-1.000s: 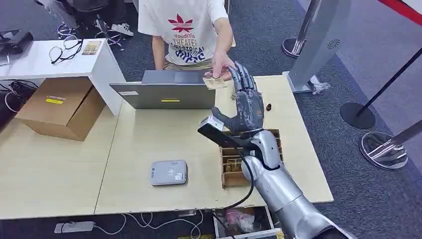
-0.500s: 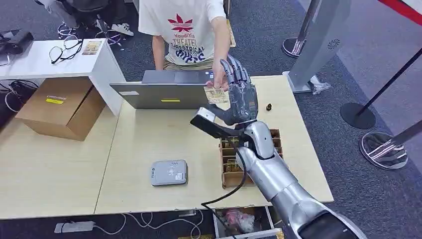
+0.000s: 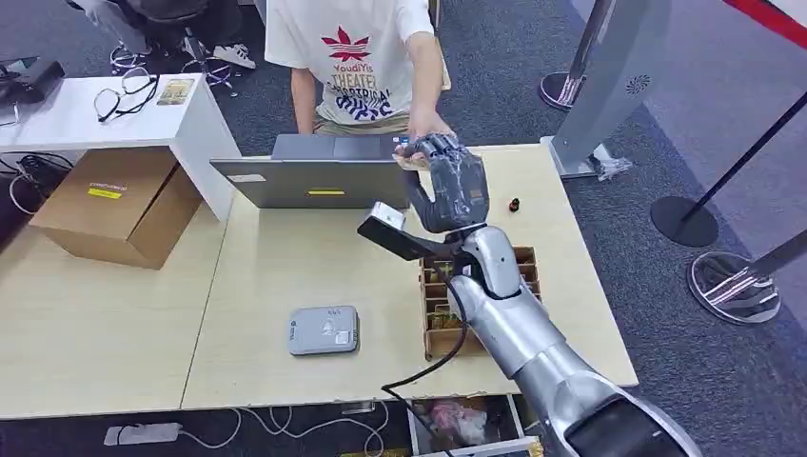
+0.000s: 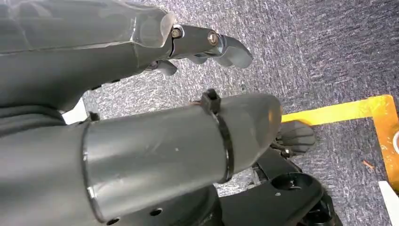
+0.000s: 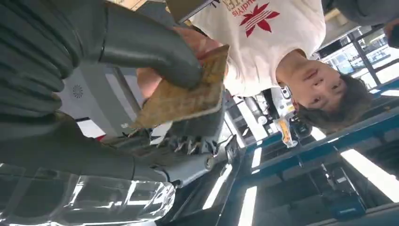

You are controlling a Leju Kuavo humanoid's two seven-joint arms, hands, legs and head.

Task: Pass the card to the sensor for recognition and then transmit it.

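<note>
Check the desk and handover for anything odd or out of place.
Nothing looks damaged or spilled. The right hand pinches the card at the person's hand, well away from the sensor. A small dark object lies loose on the desk.

Right hand (image 3: 447,186) raised, apparently pinching; left hand (image 4: 197,42) hanging

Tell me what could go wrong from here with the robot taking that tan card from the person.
Both the right hand and the person's hand seem to be on the worn tan card, so pulling away early might tear or drop it. The hand's thumb presses near one edge, a hold that may slip. The swing down to the flat grey sensor box passes close to the open grey laptop.
</note>
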